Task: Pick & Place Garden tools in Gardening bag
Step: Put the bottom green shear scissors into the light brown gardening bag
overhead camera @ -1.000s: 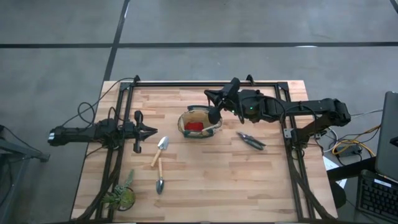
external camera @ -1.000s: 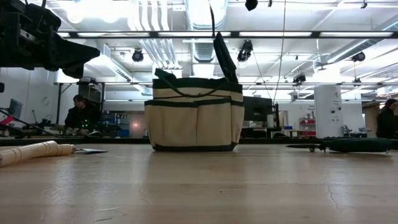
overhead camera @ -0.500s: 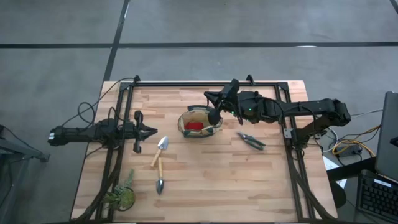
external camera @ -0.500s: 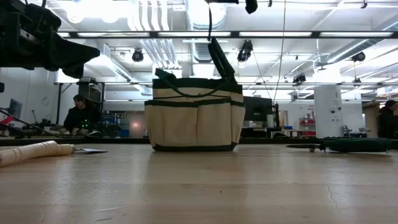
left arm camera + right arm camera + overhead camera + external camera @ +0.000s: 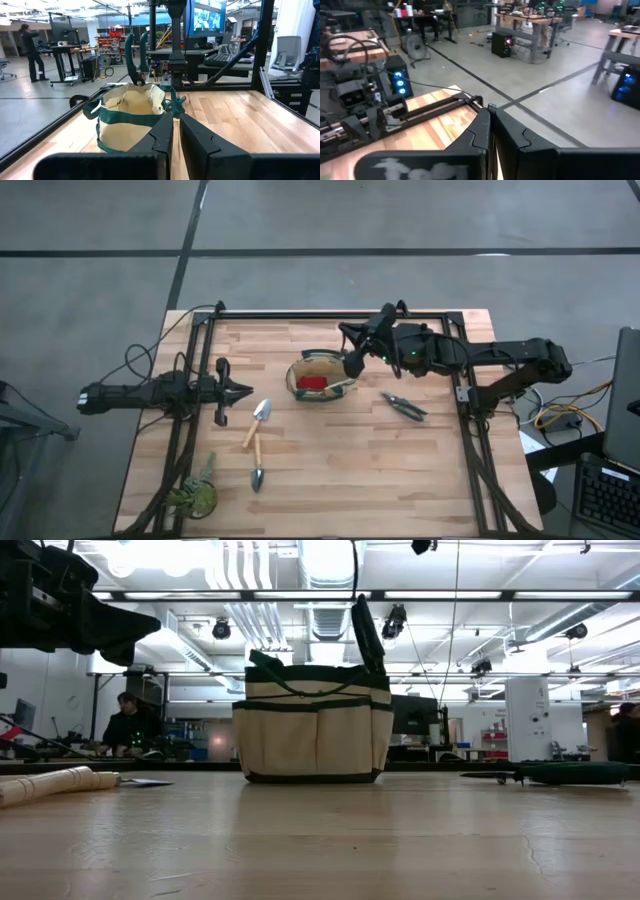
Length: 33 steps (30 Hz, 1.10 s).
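Holding nothing, the shut right tool [image 5: 352, 363] overhangs the gardening bag [image 5: 305, 370] containing a red item [image 5: 311, 383].

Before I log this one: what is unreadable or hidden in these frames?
- Gardening bag, low view: contents hidden by its wall.
- Red item, high view: too small to identify.
- Trowel, low view: cut off by the edge.
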Tool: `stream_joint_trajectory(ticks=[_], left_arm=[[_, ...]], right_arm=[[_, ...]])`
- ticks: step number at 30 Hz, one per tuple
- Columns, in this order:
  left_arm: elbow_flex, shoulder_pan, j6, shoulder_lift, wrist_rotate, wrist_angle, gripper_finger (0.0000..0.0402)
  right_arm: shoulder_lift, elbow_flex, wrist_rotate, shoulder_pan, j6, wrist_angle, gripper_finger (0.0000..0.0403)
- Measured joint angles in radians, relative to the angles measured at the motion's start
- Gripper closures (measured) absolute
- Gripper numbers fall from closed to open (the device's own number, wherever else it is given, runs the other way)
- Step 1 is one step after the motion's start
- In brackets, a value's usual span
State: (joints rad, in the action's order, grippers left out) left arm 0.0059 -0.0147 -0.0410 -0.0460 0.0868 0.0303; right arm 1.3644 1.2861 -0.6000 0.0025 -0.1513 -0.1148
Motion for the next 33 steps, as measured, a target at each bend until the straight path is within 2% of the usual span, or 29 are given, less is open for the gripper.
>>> stream_joint_trajectory(ticks=[21, 28, 33], left_arm=[[0.0, 0.0, 0.0, 0.0, 0.0, 0.0, 0.0364], [0.0, 0.0, 0.0, 0.0, 0.0, 0.0, 0.0364], [0.0, 0.0, 0.0, 0.0, 0.0, 0.0, 0.0364]], right_arm=[[-0.305, -0.309, -0.082, 0.0, -0.11, -0.005, 0.0392], [-0.382, -0.354, -0.084, 0.002, -0.128, -0.004, 0.0392], [-0.37, -0.348, -0.083, 0.002, -0.132, -0.002, 0.0392]])
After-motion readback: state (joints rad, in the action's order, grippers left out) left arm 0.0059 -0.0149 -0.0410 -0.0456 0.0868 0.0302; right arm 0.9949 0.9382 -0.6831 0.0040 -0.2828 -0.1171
